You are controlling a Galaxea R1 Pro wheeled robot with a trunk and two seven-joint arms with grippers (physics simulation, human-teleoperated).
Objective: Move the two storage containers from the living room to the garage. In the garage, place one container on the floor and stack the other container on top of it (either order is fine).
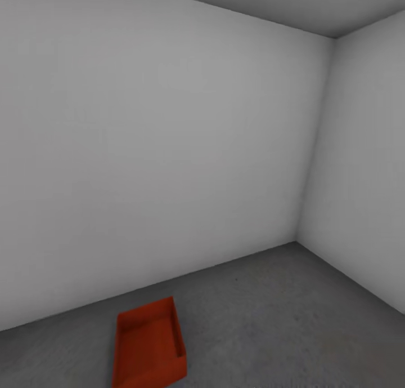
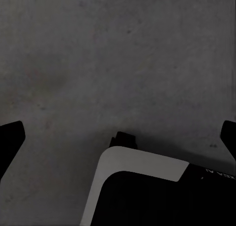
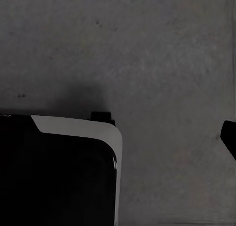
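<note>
One orange-red open-top storage container (image 1: 147, 346) lies on the garage's dark grey concrete floor (image 1: 270, 320), close to the white wall at the lower left of the head view. It looks empty, with nothing stacked on it. My left gripper (image 2: 118, 137) hangs open over bare concrete, its dark fingertips (image 2: 11, 137) far apart at the picture's edges. My right gripper (image 3: 118, 137) also points down at the concrete. One dark fingertip (image 3: 229, 135) shows at the edge; the other is lost against my black base. Neither gripper holds anything.
Two plain white walls (image 1: 169, 151) meet in a corner (image 1: 315, 151) at the right. Open concrete stretches from the container toward that corner. My own black-and-white base (image 2: 142, 162) shows below both wrists, also seen as base (image 3: 73, 132).
</note>
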